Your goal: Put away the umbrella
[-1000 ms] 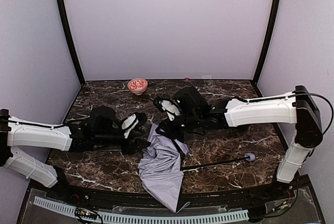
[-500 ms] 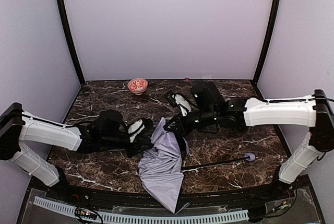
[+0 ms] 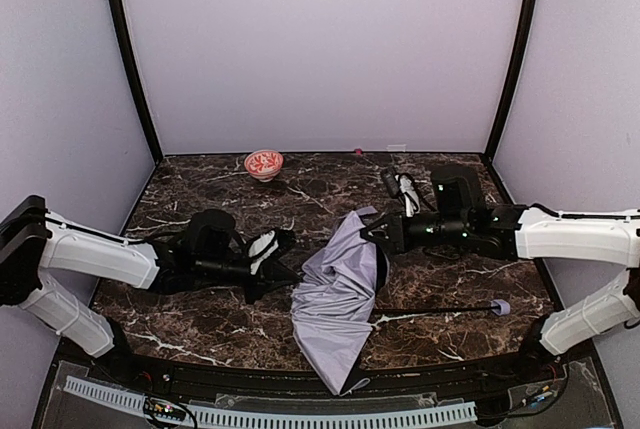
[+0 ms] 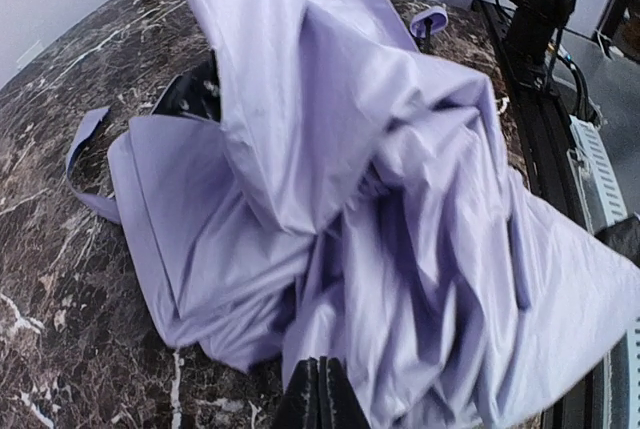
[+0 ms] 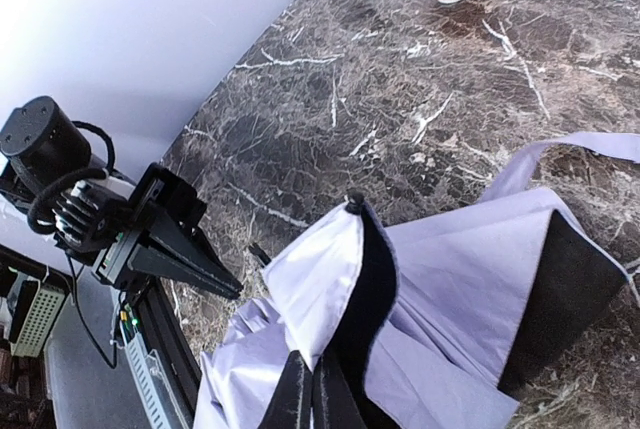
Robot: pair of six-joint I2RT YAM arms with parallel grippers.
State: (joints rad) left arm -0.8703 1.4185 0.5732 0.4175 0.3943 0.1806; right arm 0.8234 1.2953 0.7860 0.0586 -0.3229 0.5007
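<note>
Umbrella (image 3: 335, 299) crumpled mid-counter (image 3: 200, 324), its canopy overhanging the near edge, with the shaft (image 3: 440, 310) and handle (image 3: 502, 306) stretching right. Right fingers (image 5: 295, 396) pinch the raised far edge of the canopy. Left fingers (image 4: 306, 401), pressed together, meet its left edge. Open marble lies far and left, up to a red patterned bowl (image 3: 263, 163).

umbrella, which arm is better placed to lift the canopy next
Probably right: the right claw is shut on the umbrella's raised fold. The left claw is shut low at the fabric's edge, grip unclear.
</note>
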